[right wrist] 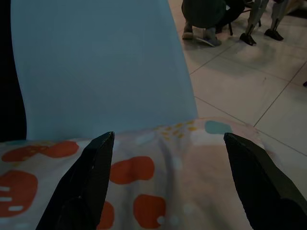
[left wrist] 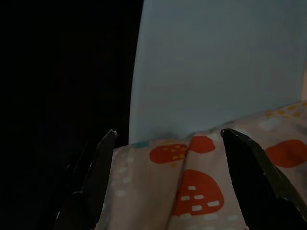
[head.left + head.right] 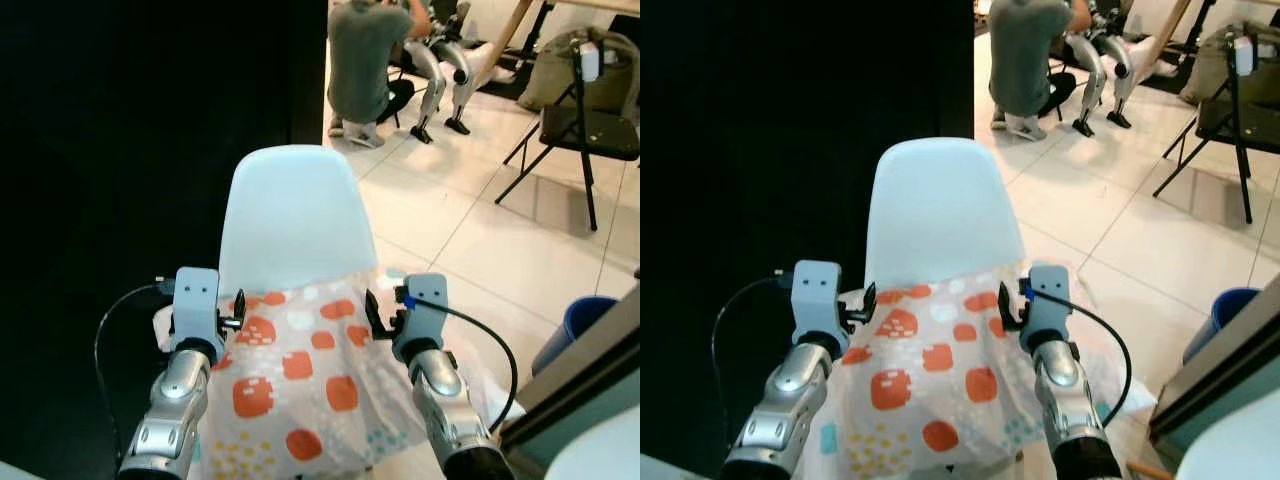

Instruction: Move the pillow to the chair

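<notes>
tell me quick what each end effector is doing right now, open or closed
Left end effector: open, fingers spread over the pillow on the chair, gripping nothing.
Right end effector: open, also over the pillow, gripping nothing.

Two silver jointed arms w/ pale blue-grey wrist blocks. Left gripper (image 3: 237, 310) & right gripper (image 3: 372, 314): two long black fingers each. Black cable loops off each wrist.
</notes>
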